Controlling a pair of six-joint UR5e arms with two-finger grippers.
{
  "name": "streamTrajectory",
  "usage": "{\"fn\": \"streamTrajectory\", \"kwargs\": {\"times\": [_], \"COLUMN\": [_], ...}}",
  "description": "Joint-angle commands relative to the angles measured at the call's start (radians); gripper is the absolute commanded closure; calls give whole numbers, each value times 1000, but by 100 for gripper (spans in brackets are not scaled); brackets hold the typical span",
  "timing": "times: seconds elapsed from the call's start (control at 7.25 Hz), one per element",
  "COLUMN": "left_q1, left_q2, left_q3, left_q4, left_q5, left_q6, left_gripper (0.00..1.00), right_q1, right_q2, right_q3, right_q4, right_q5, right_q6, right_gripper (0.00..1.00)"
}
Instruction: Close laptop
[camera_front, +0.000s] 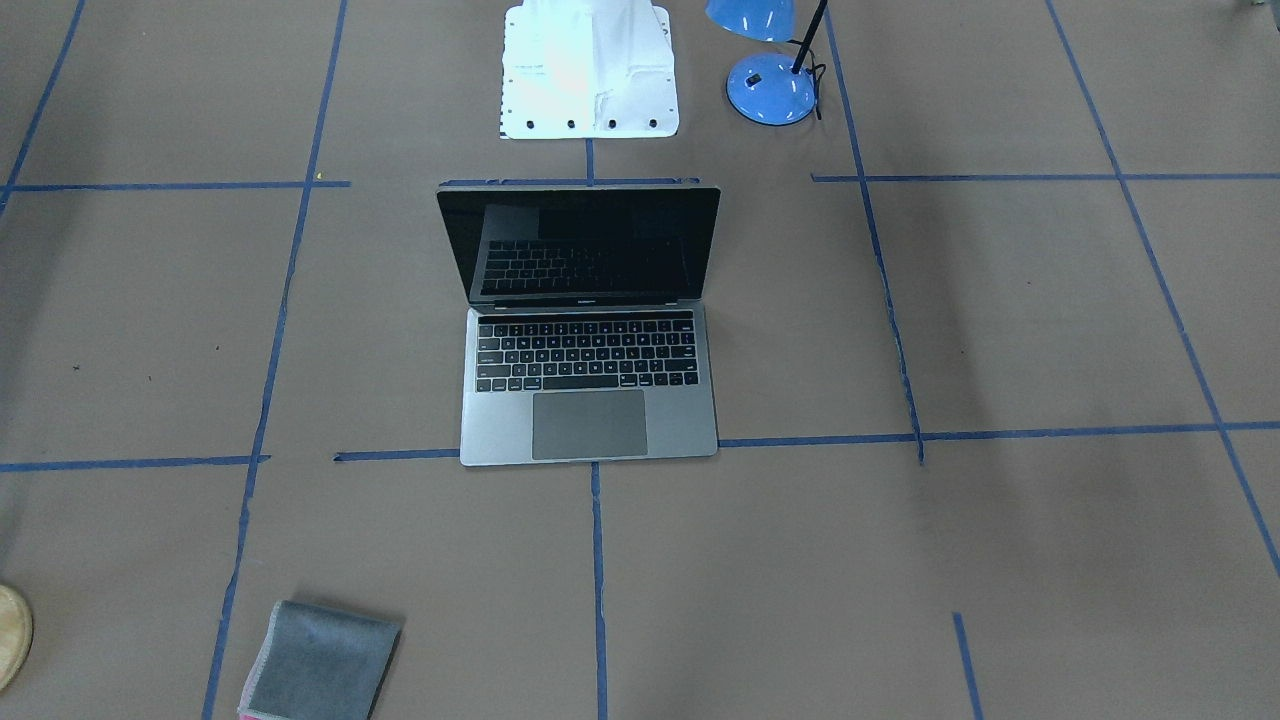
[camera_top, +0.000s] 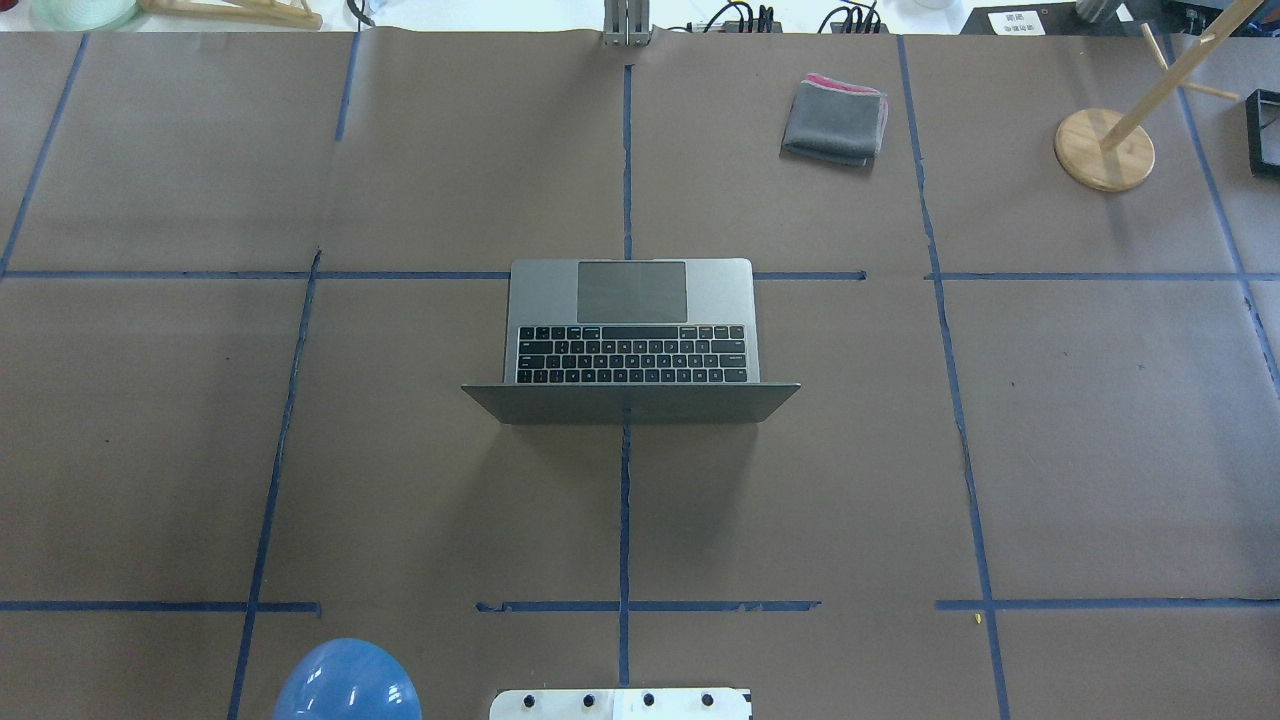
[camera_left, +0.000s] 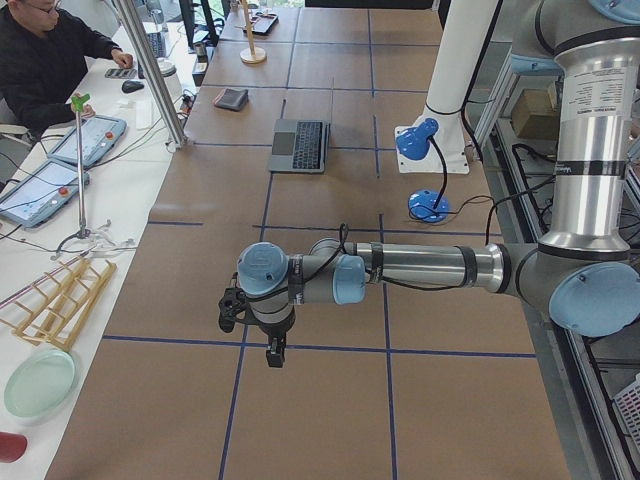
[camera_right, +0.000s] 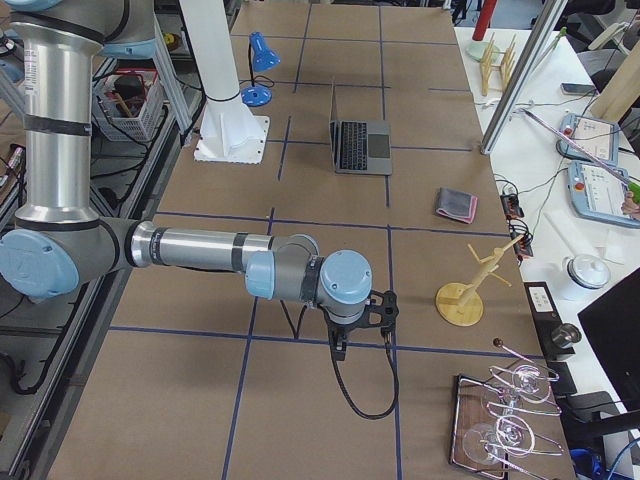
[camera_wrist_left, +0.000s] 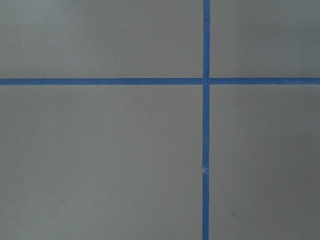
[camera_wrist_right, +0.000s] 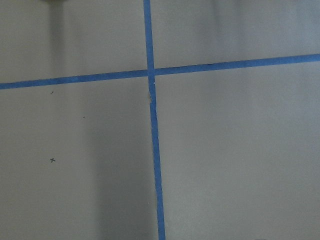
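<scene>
Brown paper crossed with blue tape covers the bench (camera_top: 1100, 450). The laptop (camera_top: 630, 330) stands open at centre frame, the wordmark under its screen too small to read. A grey cloth (camera_top: 835, 125) lies upper right, a blue lamp (camera_top: 347, 685) lower left. My left hand (camera_left: 273, 356) and right hand (camera_right: 338, 350) hang over bare paper, well apart from the laptop; whether they are open or closed, I cannot tell.

Folded grey cloth (camera_top: 835, 122), blue lamp (camera_front: 772, 90), wooden stand (camera_top: 1103, 150).

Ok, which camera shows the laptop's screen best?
The exterior front-facing view: the laptop faces it, open, screen dark and fully visible. Overhead shows only the lid's back and the keyboard; both side views show it small and side-on; wrist cameras miss it.
</scene>
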Motion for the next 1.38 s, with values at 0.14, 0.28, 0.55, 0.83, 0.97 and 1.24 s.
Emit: {"fn": "streamTrajectory", "kwargs": {"times": [0.14, 0.28, 0.55, 0.83, 0.97, 1.24], "left_q1": [0, 0, 0, 0, 0, 0], "left_q2": [1, 1, 1, -4, -4, -7], "left_q3": [1, 1, 1, -3, -16, -70], "left_q4": [-8, -8, -8, -10, -8, 7], "left_q5": [0, 0, 0, -1, -5, -8], "left_q6": [0, 0, 0, 0, 0, -9], "left_gripper": [0, 0, 0, 0, 0, 0], "right_q1": [0, 0, 0, 0, 0, 0], "right_q2": [-1, -1, -1, 0, 3, 3], "right_q3": [-2, -2, -2, 1, 6, 6], "right_q4": [2, 2, 2, 2, 12, 12], "right_q5": [-1, -1, 0, 0, 2, 2], "right_q6": [1, 1, 1, 2, 10, 10], "right_gripper": [0, 0, 0, 0, 0, 0]}}
